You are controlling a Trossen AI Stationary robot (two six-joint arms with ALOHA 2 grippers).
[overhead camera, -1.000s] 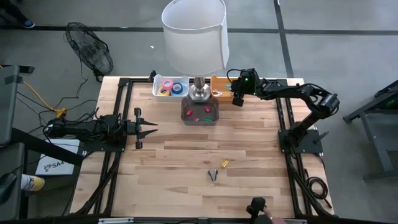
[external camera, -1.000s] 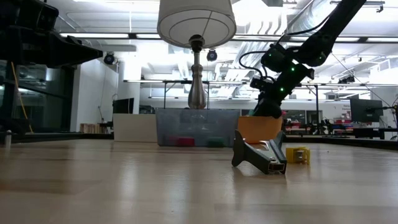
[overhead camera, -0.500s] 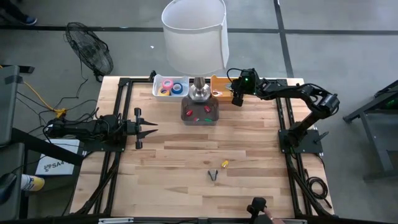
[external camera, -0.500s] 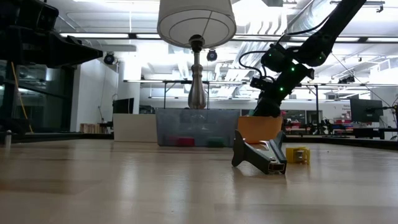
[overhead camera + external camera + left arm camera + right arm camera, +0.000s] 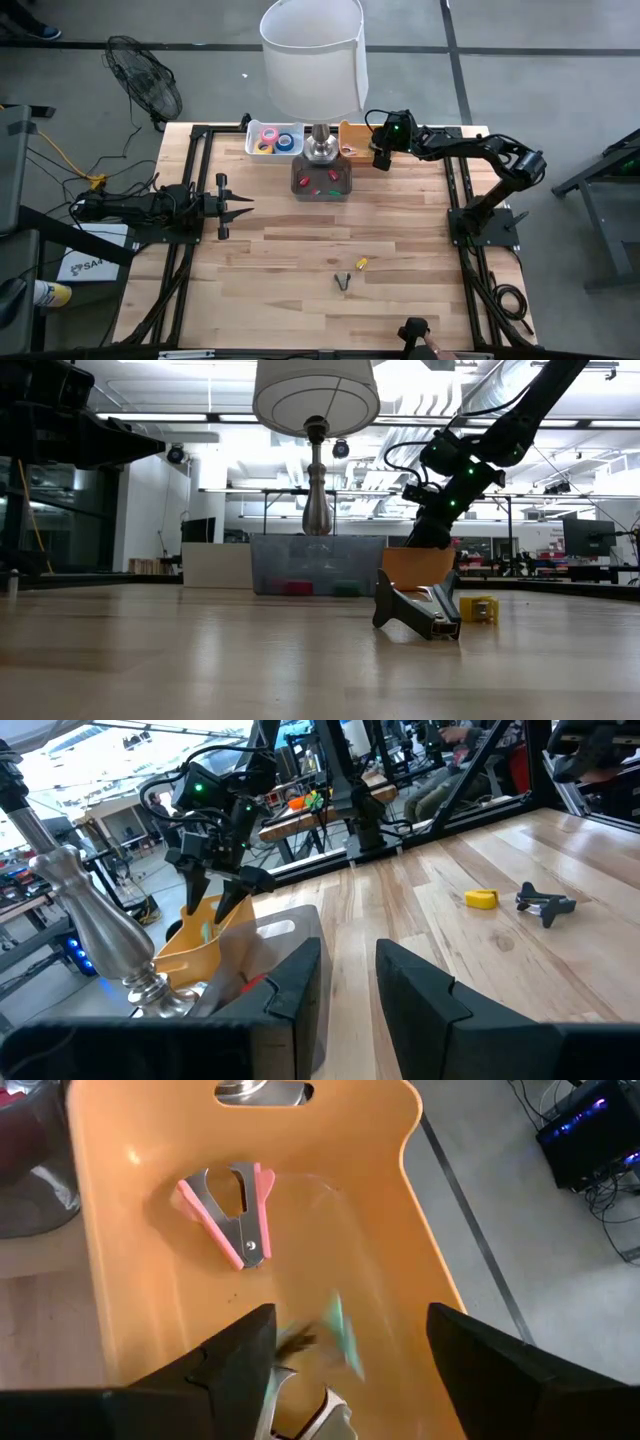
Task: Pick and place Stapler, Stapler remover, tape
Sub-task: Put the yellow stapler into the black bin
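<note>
My right gripper (image 5: pixel 350 1365) hangs open over the orange bin (image 5: pixel 120 1280) at the table's far edge, also seen as the right gripper (image 5: pixel 380 158). In the bin lies a pink staple remover (image 5: pixel 230 1210). A blurred teal thing (image 5: pixel 340 1330) shows between the fingers, touching neither, above a metal-jawed piece (image 5: pixel 312 1418). A small dark stapler-like tool (image 5: pixel 343 282) and a small yellow thing (image 5: pixel 362 264) rest on the wood near the table's middle. Tape rolls (image 5: pixel 272 140) sit in a white tray. My left gripper (image 5: pixel 240 208) waits open at the left side.
A lamp (image 5: pixel 318 150) with a large white shade stands at the far edge between tray and orange bin. A clear bin (image 5: pixel 322 180) with red and green blocks sits in front of it. Bare wood spreads across the middle. A hand (image 5: pixel 432 346) shows at the near edge.
</note>
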